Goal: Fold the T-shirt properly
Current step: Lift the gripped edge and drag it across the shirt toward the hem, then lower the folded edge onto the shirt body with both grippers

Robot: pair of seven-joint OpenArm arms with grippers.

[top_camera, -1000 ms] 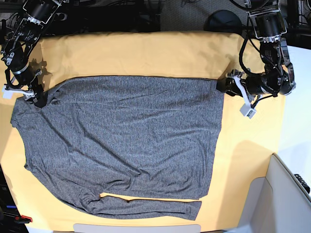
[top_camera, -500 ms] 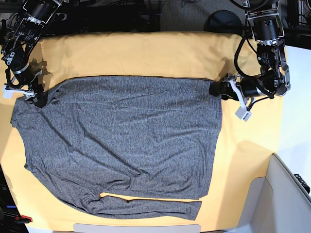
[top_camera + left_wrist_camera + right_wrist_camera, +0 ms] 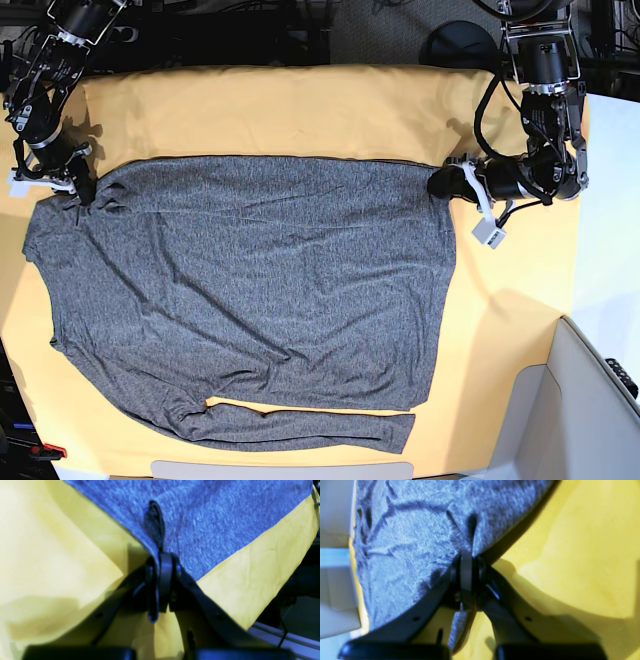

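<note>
Bright light — soft shadows, blurred close foregrounds in wrist views.

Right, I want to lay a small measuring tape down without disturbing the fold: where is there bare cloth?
The widest bare patch of the yellow cloth runs between the two grippers, beyond the shirt's far edge. Another strip borders the shirt's right side in the base view. It is crowded at both far corners, where the grippers pinch the shirt.

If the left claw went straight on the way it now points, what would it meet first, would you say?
Probably the shirt: the left claw is already shut on its edge, and more of it lies just beyond the tips. How high the claw sits above the yellow sheet is hard to judge.
</note>
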